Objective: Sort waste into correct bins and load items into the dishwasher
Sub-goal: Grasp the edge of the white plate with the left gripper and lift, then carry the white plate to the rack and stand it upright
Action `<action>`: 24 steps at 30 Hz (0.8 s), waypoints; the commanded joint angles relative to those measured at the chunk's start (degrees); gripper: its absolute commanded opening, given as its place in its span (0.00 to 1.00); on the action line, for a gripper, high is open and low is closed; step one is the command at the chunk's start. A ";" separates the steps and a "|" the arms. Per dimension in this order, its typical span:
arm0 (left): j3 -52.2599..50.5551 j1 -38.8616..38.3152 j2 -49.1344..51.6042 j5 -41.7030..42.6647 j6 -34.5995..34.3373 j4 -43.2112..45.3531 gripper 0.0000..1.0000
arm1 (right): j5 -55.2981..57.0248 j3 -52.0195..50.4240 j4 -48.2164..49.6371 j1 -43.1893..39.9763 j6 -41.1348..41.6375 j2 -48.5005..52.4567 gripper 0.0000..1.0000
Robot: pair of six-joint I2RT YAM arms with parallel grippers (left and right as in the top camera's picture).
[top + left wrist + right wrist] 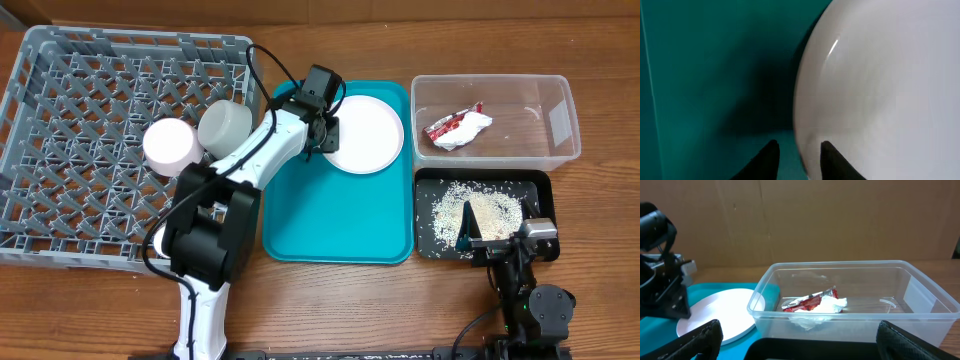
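Two bowls sit in the dish rack (60,120) overhead: a pinkish-white bowl (172,143) and a light grey bowl (226,125). My left claw (322,128) is at the left rim of the plate (365,135) on the teal tray (340,220). The wrapper (455,127) lies in the clear tub (560,120) and the rice (485,210) in the black tray (545,190), where my right claw (495,238) hangs.

On the left wrist, the left claw (799,160) straddles the plate (880,90) rim, slightly parted, not clamped.

On the right wrist, the right claw (799,330) is spread wide and empty, facing the clear tub (920,295) and the wrapper (812,304).
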 commanded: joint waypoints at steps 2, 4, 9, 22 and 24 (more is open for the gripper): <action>0.28 0.00 0.94 -0.61 -0.59 -1.20 0.07 | 0.11 -0.61 0.24 -0.33 -0.20 -0.68 1.00; 0.87 0.09 0.37 -0.52 0.04 -2.62 0.04 | 0.11 -0.61 0.24 -0.33 -0.20 -0.68 1.00; 4.61 0.22 -3.30 -1.03 4.42 -8.41 0.04 | 0.11 -0.61 0.24 -0.33 -0.20 -0.68 1.00; 14.71 0.20 -24.15 -28.81 6.71 -24.13 0.04 | 0.11 -0.61 0.24 -0.33 -0.20 -0.68 1.00; 14.71 0.20 -27.41 -36.00 6.71 -26.40 0.04 | 0.11 -0.61 0.24 -0.33 -0.20 -0.68 1.00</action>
